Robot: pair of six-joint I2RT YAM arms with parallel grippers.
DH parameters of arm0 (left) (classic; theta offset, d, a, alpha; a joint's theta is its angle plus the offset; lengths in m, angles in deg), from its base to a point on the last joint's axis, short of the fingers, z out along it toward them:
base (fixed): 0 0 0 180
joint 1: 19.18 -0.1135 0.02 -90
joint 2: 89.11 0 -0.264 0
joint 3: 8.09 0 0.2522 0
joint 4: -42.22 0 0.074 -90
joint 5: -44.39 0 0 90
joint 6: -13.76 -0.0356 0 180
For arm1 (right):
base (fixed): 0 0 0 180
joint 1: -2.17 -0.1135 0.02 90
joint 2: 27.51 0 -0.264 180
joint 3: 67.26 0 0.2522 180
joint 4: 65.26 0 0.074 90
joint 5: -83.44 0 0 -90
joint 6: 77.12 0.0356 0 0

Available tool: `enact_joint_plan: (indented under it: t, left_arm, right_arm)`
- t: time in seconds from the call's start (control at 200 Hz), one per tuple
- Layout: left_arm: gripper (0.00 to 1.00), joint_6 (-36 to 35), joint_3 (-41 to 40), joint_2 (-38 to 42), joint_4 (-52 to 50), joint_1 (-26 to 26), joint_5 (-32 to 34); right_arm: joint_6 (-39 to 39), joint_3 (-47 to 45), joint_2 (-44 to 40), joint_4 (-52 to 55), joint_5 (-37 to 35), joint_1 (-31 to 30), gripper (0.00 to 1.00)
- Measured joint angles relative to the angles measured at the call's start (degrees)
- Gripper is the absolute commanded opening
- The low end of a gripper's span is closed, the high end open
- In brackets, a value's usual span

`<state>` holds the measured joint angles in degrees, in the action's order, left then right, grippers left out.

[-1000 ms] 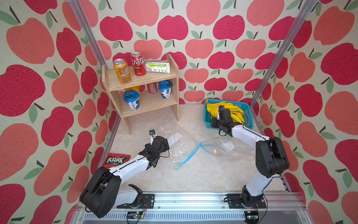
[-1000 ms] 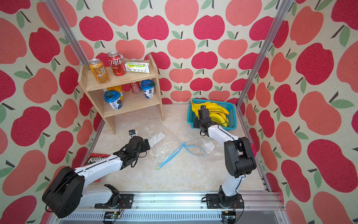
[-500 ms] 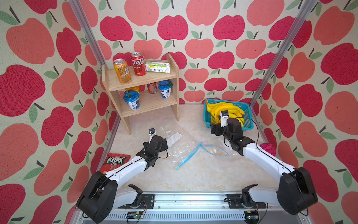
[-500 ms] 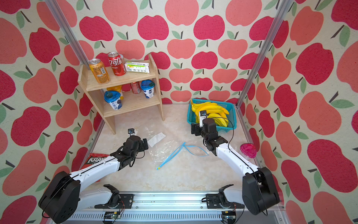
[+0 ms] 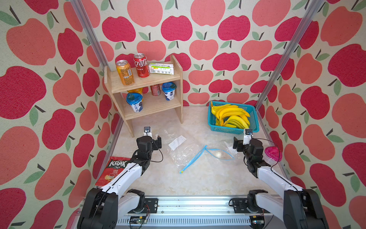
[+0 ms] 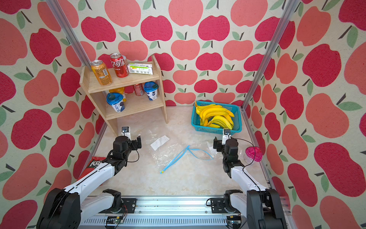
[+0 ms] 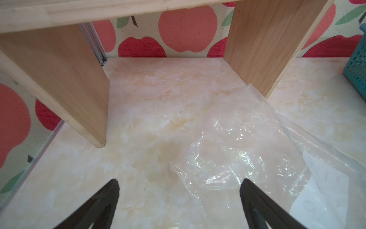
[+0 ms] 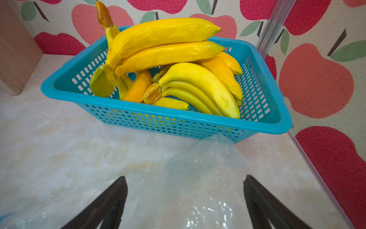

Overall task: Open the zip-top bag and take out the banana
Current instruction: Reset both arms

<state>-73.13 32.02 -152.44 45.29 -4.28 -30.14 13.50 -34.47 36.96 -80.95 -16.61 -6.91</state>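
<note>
Marbled table [image 7: 148, 119] fills the left wrist view, with two legs of the shelf [image 7: 59, 79] standing on it ahead. The left gripper [image 7: 179, 180] has its fingers wide apart and grips nothing. A corner of the clear bag [image 7: 237, 148] lies on the table between them, and a white label [image 7: 326, 198] shows through the plastic. A corner of the basket [image 7: 356, 65] shows at the edge.

In the right wrist view the right gripper [image 8: 185, 176] also has its fingers spread, with nothing clamped. Crumpled bag [image 8: 198, 178] plastic lies on the table between them. Just beyond stands the teal basket [image 8: 158, 119], piled with yellow bananas [image 8: 164, 39].

In both top views apple-print walls [image 5: 217, 39] close in the table. The bag [image 5: 184, 152] lies flat mid-table between the two grippers. Its blue zip [image 5: 193, 159] is parted into a loop at the right end. The bananas [image 6: 215, 115] sit in the basket [image 6: 210, 129] at the far right corner, apart from the bag. The shelf [image 5: 146, 81] at far left holds cans [image 5: 141, 65] and cups [image 5: 134, 102]. A chips packet [image 5: 113, 168] lies by the left arm and a pink-lidded tub [image 5: 273, 155] by the right.
</note>
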Motion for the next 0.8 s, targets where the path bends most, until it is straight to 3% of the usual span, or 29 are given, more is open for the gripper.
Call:
enact_joint_plan:
  t: [0.18, 0.4, 0.505, 0.595, 0.8]
  left_arm:
    - [0.97, -4.76, -5.05, -7.06, 10.27, -4.28, 1.05]
    - [0.98, -5.79, -5.81, -15.67, 22.4, -12.07, -6.8]
    - [0.97, -5.9, -6.38, -22.58, 31.98, -13.27, -10.56]
    - [0.97, -7.04, -5.68, -27.1, 31.23, -13.16, -14.19]
    - [0.97, -7.19, -2.84, -27.02, 30.1, -14.27, -19.85]
  right_arm:
    - [0.2, -4.26, 7.45, -12.39, -0.66, 0.55, 1.0]
    - [0.44, -5.05, 15.61, -25.2, -0.61, 1.7, 1.0]
    - [0.83, -5.77, 24.74, -35.56, -0.74, 3.02, 1.0]
    - [0.85, -5.49, 26.01, -33.29, 0.26, 3.26, 1.0]
    - [1.33, -0.74, 25.22, -31.08, 3.87, 5.55, 1.0]
